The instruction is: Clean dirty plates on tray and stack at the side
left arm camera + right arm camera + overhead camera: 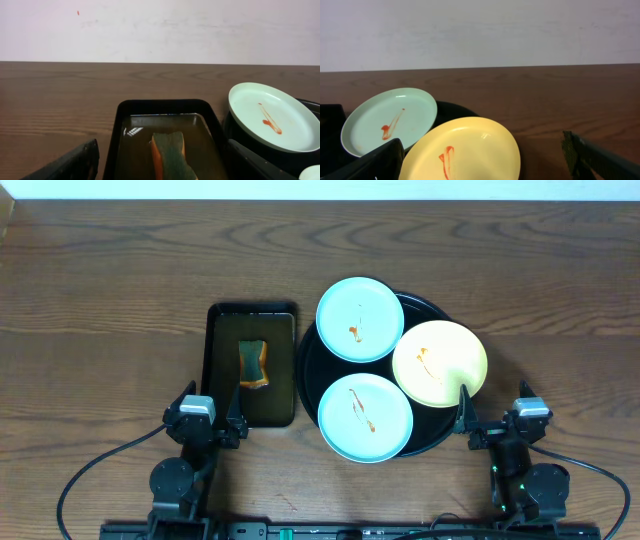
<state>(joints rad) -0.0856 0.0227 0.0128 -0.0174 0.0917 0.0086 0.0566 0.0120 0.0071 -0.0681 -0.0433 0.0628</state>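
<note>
**A:** Where is everything sitting?

**B:** Three plates are lying on the tray (pixel 308 375). The far aqua plate (pixel 360 318) is at 11 o'clock, the yellow plate (pixel 440 363) at 3 and the near aqua plate (pixel 365 418) at 7. Each is overhanging the rim and carrying an orange smear. Nothing is stacking at the side yet.

**A:** And the arms?

**B:** Both are waiting at the table's 6 o'clock edge. The left gripper (pixel 212 405) is pointing at the small tray (pixel 222 340), which is lying at the tray's 9 o'clock. The right gripper (pixel 494 408) is hanging just beside the yellow plate. Both are showing jaws spread wide, holding nothing.

**A:** So what's the step?

**B:** I'm judging it to be fetching the sponge (pixel 254 364). The left gripper should be coming straight down and pinching across the sponge's narrow width. The right should be taking a plate by its overhanging lip, so it isn't sliding while being wiped.

**A:** Are the views adding anything to each other?

**B:** The left wrist view is showing shiny liquid around the sponge, so it may be dripping when lifted. The overhead is barely hinting at that. The right wrist view is showing the yellow plate overlapping the front of the far aqua plate, but it's missing the near aqua plate entirely. Only the overhead is showing all three together.
</note>
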